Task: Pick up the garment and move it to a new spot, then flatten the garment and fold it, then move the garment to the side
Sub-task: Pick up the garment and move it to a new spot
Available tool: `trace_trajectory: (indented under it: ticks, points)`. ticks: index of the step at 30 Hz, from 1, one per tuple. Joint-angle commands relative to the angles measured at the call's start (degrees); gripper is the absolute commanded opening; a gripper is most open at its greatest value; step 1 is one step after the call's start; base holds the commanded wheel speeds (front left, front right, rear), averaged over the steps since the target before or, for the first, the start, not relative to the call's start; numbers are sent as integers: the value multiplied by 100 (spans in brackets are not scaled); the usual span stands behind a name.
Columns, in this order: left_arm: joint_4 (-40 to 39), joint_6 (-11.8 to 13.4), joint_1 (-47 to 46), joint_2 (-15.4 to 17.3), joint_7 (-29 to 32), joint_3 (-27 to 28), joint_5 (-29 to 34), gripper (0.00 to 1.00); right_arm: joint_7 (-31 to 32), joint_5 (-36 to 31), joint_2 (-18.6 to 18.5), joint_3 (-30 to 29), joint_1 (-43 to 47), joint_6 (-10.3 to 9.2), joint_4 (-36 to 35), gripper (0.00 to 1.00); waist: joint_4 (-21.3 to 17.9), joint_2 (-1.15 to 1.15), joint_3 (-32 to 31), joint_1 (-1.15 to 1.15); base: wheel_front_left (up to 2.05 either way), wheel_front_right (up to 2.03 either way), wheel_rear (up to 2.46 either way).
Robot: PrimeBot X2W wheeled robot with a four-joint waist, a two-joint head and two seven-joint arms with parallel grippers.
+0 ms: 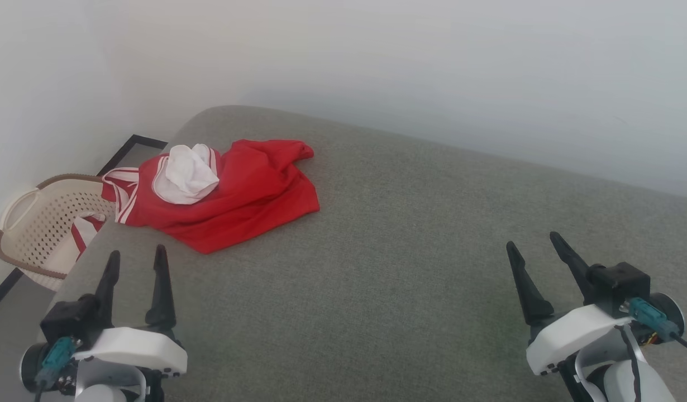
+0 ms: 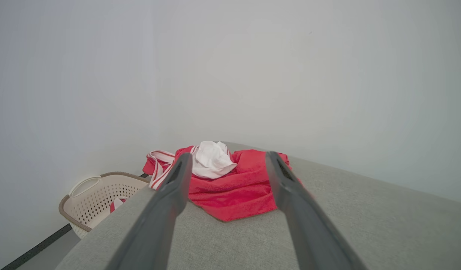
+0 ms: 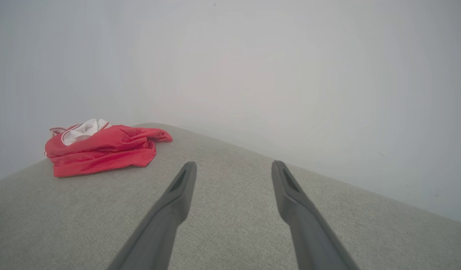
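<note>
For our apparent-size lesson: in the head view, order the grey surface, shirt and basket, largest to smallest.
1. Grey surface
2. Shirt
3. Basket, partly hidden by the surface

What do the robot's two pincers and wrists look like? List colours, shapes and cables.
The left pincer and right pincer match: two long black fingers tapering to points, a black block behind them, a white wrist shell. Each carries a teal connector with a dark cable.
</note>
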Motion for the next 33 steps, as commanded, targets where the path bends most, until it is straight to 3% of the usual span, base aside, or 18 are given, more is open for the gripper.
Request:
trace_trajectory:
  ticks: [1, 13, 24, 33]
  points:
    - [-1, 41, -58, -9, 1, 34, -48, 100, -47, -11, 1, 4, -37, 0, -3, 100, 7, 0, 6, 0, 0, 0, 0]
    - [358, 202, -943, 104, 262, 97, -151, 100, 97, -16, -156, -13, -141, 0, -147, 100, -241, 0, 330, 0, 0, 0, 0]
    - [1680, 121, -2553, 449, 487, 70, -182, 100, 320, 46, -541, 19, -631, 0, -582, 100, -848, 0, 1454, 0, 0, 0, 0]
    - [3115, 105, -3665, 744, 1028, 3, -192, 100, 379, 128, -767, 28, -943, 0, -798, 100, -1188, 0, 2184, 0, 0, 0, 0]
